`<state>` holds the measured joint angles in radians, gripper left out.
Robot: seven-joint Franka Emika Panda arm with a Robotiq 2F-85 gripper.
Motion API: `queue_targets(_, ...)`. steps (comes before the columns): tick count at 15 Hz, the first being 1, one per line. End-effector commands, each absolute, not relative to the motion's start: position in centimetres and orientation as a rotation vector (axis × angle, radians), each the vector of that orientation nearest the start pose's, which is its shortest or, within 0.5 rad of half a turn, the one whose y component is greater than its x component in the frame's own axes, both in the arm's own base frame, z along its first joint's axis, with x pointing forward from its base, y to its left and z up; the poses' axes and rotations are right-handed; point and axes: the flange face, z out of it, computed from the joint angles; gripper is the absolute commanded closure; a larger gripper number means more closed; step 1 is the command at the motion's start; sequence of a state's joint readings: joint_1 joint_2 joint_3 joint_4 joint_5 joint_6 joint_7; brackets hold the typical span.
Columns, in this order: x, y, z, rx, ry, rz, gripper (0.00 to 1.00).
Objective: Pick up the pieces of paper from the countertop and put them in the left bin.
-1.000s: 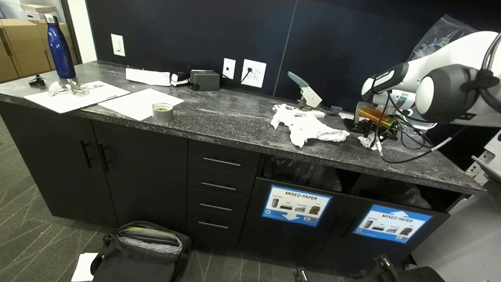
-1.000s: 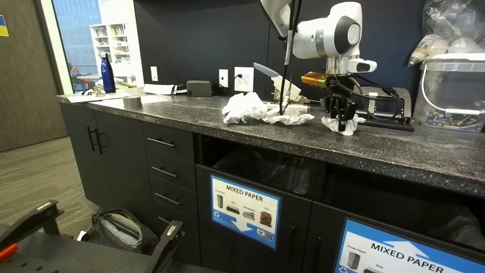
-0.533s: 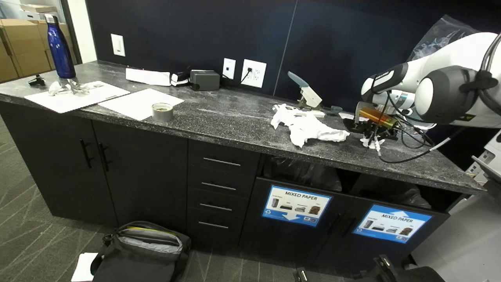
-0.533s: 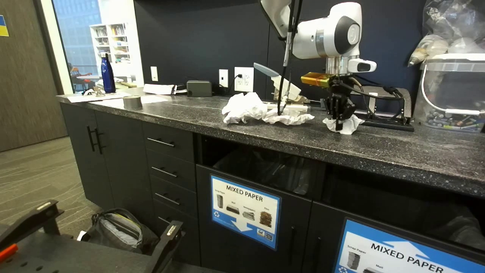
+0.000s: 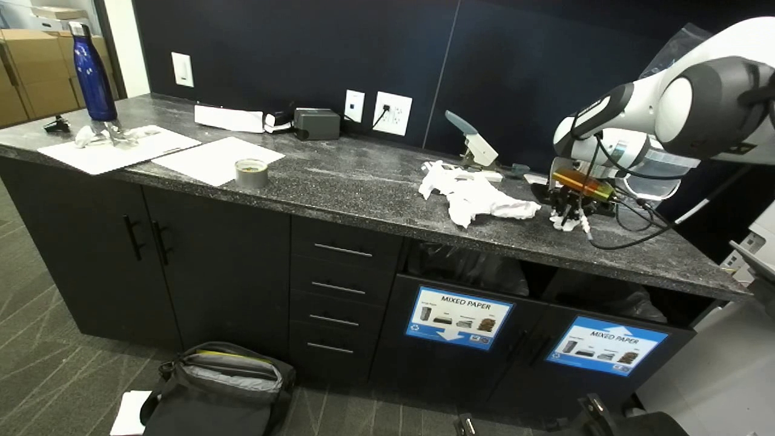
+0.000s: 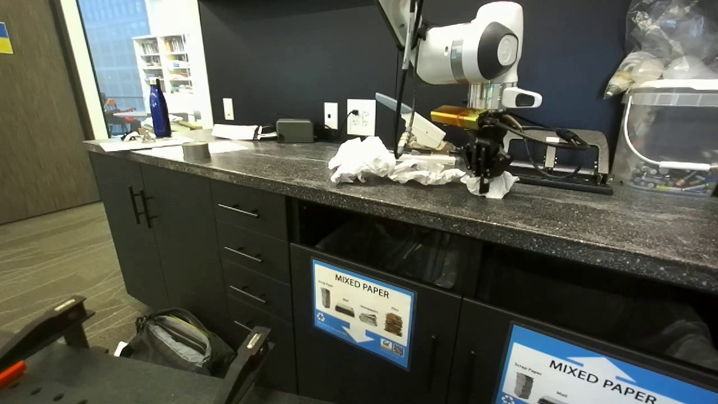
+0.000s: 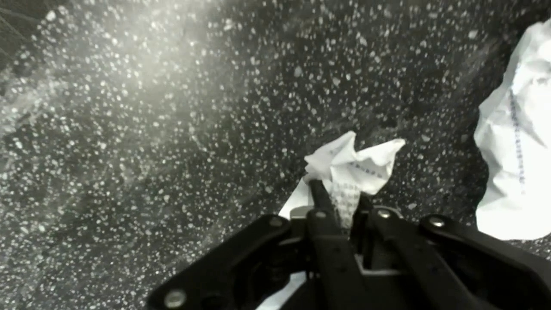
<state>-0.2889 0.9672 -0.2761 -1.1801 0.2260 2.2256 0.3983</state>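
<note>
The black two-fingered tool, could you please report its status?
Tool clamped on crumpled white paper scrap; whether lifted, unclear; larger crumpled white paper nearby, possible snag.

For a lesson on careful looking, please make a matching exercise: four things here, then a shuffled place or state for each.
Things
1. gripper
2. label on the left bin
3. blue bottle
4. dark bag

Places and states
A. upright on the countertop
B. closed on crumpled paper
C. on the floor
D. bearing a downward arrow

Right pairs: 1-B; 2-D; 3-A; 4-C
</note>
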Motion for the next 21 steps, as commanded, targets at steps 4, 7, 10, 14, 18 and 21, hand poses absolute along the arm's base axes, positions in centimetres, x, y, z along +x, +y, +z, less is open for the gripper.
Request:
queue_targets(4,64.1,-30.8,22.1,-2.846,1.234,-0.127,0.89)
queue_targets(7,62.0,-29.3,21.7,-2.886,1.146,-0.149,0.89)
queue_targets(10,59.9,-27.5,21.3,-2.916,1.074,-0.224,0.89)
queue_targets(14,56.4,-24.5,20.3,-2.945,1.004,-0.294,0.89)
queue_targets(18,52.0,-20.5,19.6,-2.986,0.923,-0.292,0.9)
queue_targets(21,48.2,-17.0,18.9,-3.023,0.841,-0.281,0.9)
